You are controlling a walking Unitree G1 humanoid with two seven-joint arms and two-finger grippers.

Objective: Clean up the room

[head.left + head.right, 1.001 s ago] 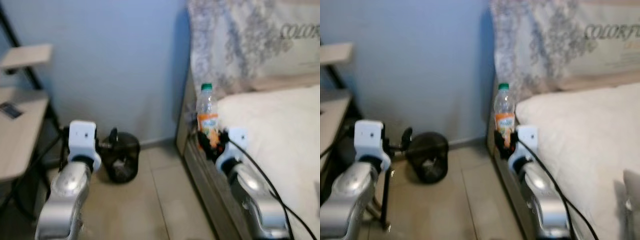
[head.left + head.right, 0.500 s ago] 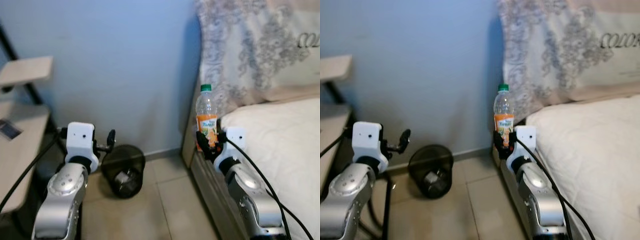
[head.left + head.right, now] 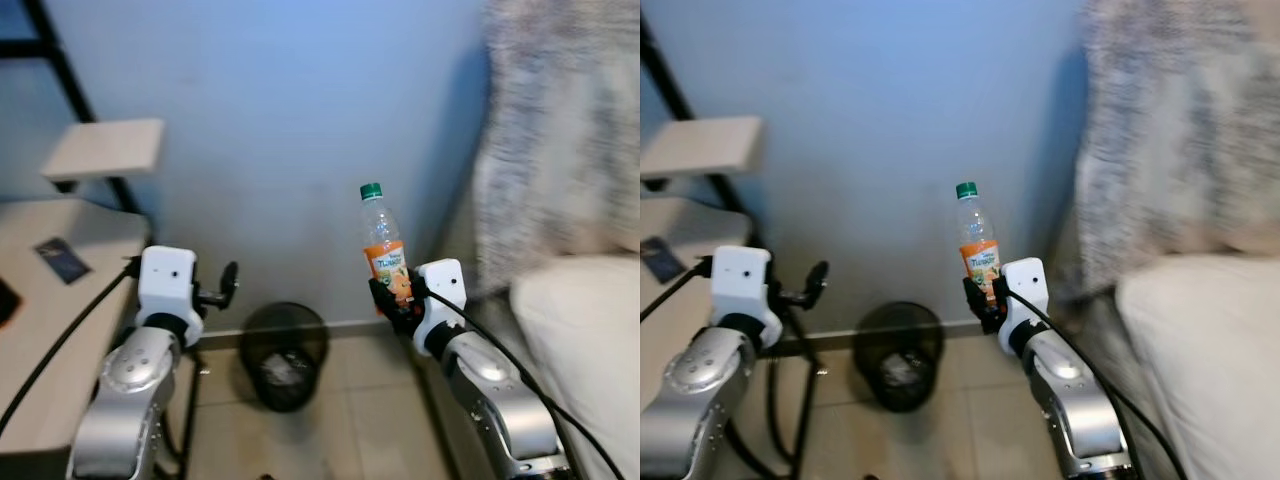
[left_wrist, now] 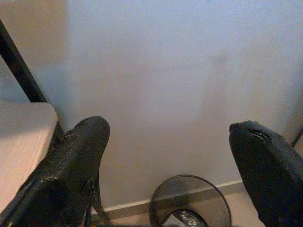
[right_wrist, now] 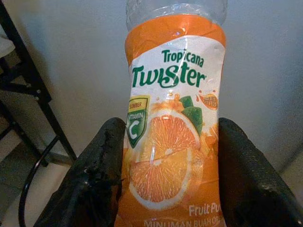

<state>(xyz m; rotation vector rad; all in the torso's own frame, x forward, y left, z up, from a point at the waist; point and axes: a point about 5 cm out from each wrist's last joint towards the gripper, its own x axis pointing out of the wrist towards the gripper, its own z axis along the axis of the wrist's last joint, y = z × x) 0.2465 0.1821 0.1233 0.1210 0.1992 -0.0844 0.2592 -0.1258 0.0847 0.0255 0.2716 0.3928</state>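
Right end effector (image 3: pixel 392 300) still clamps the bottle (image 3: pixel 383 250); wastebasket (image 3: pixel 284 355) now nearer centre.

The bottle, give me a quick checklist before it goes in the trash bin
1. Right gripper clamped on the bottle: ok.
2. Bottle upright, green cap on: ok.
3. Trash bin in sight, on the floor by the wall: ok.
4. Bottle over the bin: not ok, it is off to the bin's right.
5. Left gripper open and away from the bottle: ok.
6. Room left in the bin: cannot tell.
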